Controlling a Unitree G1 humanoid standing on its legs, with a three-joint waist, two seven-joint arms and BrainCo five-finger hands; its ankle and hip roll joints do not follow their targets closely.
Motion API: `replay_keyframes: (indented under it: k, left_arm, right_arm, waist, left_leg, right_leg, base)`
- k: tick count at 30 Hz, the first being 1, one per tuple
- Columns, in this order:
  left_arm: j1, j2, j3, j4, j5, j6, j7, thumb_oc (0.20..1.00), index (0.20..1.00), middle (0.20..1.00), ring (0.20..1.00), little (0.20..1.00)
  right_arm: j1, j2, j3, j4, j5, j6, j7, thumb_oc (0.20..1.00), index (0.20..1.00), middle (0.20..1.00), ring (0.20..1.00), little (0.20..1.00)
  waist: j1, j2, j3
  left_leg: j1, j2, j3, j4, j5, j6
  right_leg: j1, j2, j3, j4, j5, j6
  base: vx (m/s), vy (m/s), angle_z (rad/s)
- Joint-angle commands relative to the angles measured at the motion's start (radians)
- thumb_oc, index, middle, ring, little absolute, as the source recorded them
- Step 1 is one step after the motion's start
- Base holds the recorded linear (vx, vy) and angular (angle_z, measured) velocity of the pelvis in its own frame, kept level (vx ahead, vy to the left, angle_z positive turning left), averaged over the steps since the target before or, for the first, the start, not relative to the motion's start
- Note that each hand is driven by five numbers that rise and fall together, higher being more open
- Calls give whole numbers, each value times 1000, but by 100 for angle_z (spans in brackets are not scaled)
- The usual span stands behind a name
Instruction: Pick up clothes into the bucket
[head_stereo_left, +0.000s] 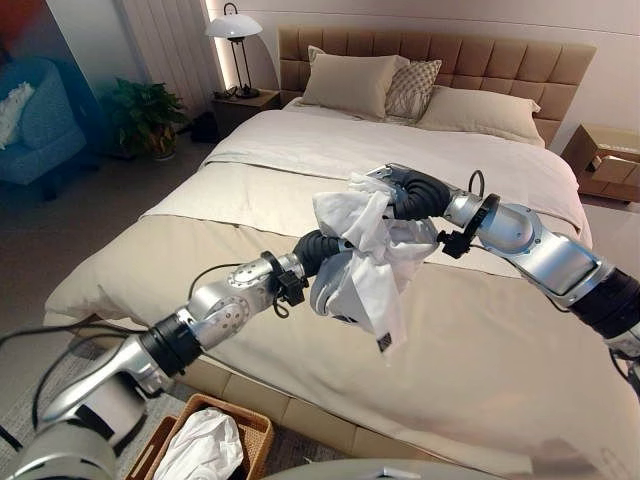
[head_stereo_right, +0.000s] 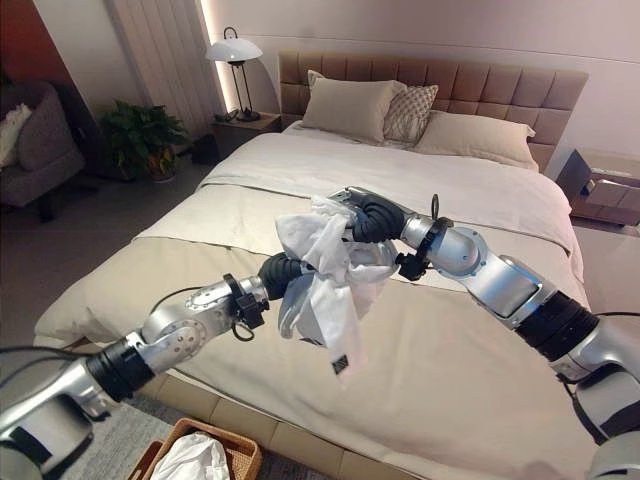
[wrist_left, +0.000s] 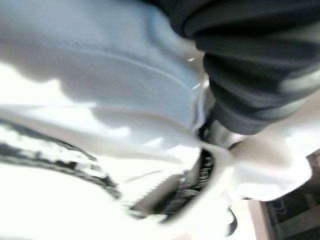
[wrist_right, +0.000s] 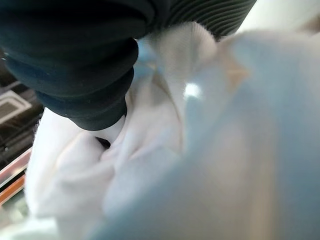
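A crumpled white garment (head_stereo_left: 370, 260) hangs in the air above the middle of the bed (head_stereo_left: 480, 360), with a small dark label at its lower tip. My left hand (head_stereo_left: 322, 250) comes in from the lower left and is buried in the garment's lower left side. From the right, my right hand (head_stereo_left: 415, 195) is pushed into its top. Both wrist views look onto white cloth (wrist_left: 125, 100) right against the dark ribbed cover (wrist_right: 75, 60). The wicker basket (head_stereo_left: 262, 430) stands on the floor at the bed's near side, below my left arm, with white clothing (head_stereo_left: 200, 445) inside.
The wide beige bed has pillows (head_stereo_left: 350, 82) at its headboard. A nightstand with a lamp (head_stereo_left: 235, 30) and a potted plant (head_stereo_left: 145, 115) stand at the far left, beside a blue armchair (head_stereo_left: 35, 125). Another nightstand (head_stereo_left: 605, 160) is at the far right.
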Motion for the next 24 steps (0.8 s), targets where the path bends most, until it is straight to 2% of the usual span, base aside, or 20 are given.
replay_keyframes:
  k: [1, 2, 6, 14, 15, 21, 22, 24]
  left_arm:
    - [-22, -88, 21, -15, -35, -26, -80, 200, 200, 200, 200, 200]
    - [-22, -91, 25, -15, -31, -31, -80, 200, 200, 200, 200, 200]
    - [-17, -96, 48, -7, -17, -39, -76, 200, 200, 200, 200, 200]
    - [18, -75, 86, -11, -6, -49, -67, 200, 200, 200, 200, 200]
    - [32, -57, 99, -23, -2, -54, -66, 200, 200, 200, 200, 200]
    - [57, -18, 134, -47, 7, -65, -66, 200, 200, 200, 200, 200]
    - [65, 3, 154, -55, 11, -70, -64, 200, 200, 200, 200, 200]
    - [65, 3, 152, -55, 11, -70, -64, 200, 200, 200, 200, 200]
  right_arm:
    - [-46, 28, -84, 20, -25, -31, -31, 200, 200, 200, 200, 200]
    - [-40, 30, -88, 20, -27, -29, -29, 200, 200, 200, 200, 200]
    - [-30, 48, -108, 29, -60, -26, -34, 1000, 1000, 1000, 1000, 1000]
    - [11, 38, -181, 39, -58, -26, -55, 1000, 1000, 1000, 1000, 1000]
    - [38, 23, -228, 47, -44, -32, -70, 1000, 1000, 1000, 1000, 1000]
    - [111, -26, -336, 70, -51, -38, -103, 1000, 1000, 1000, 1000, 1000]
    - [149, -51, -391, 95, -60, -36, -126, 1000, 1000, 1000, 1000, 1000]
    - [152, -51, -394, 94, -61, -36, -126, 1000, 1000, 1000, 1000, 1000]
  waist:
    - [8, -27, -44]
    - [7, -27, -43]
    - [9, -24, -43]
    - [12, -21, -45]
    - [12, -20, -44]
    - [9, -22, -45]
    - [7, -21, -49]
    - [8, -22, -49]
  left_leg:
    - [-32, 1, 8, 81, -77, -13]
    - [-32, 1, 8, 81, -78, -12]
    - [-34, -2, 8, 84, -79, -10]
    - [-33, -3, 8, 87, -82, -4]
    - [-31, -3, 8, 88, -83, -2]
    - [-28, -1, 7, 84, -83, -1]
    - [-26, 0, 5, 81, -83, -1]
    - [-26, 0, 5, 80, -83, -1]
  right_leg:
    - [-65, -50, -6, 16, 66, 42]
    - [-65, -50, -5, 17, 66, 42]
    - [-68, -50, -1, 20, 67, 41]
    - [-72, -49, 2, 23, 66, 41]
    - [-73, -48, 6, 25, 67, 42]
    - [-72, -45, 11, 25, 65, 43]
    - [-72, -44, 11, 23, 64, 43]
    - [-71, -44, 11, 23, 64, 43]
  base:
    - [0, 6, -6]
    - [3, 5, -7]
    - [0, 2, -1]
    - [0, 0, 0]
    - [0, 0, 0]
    - [0, 0, 0]
    - [0, 0, 0]
    - [0, 0, 0]
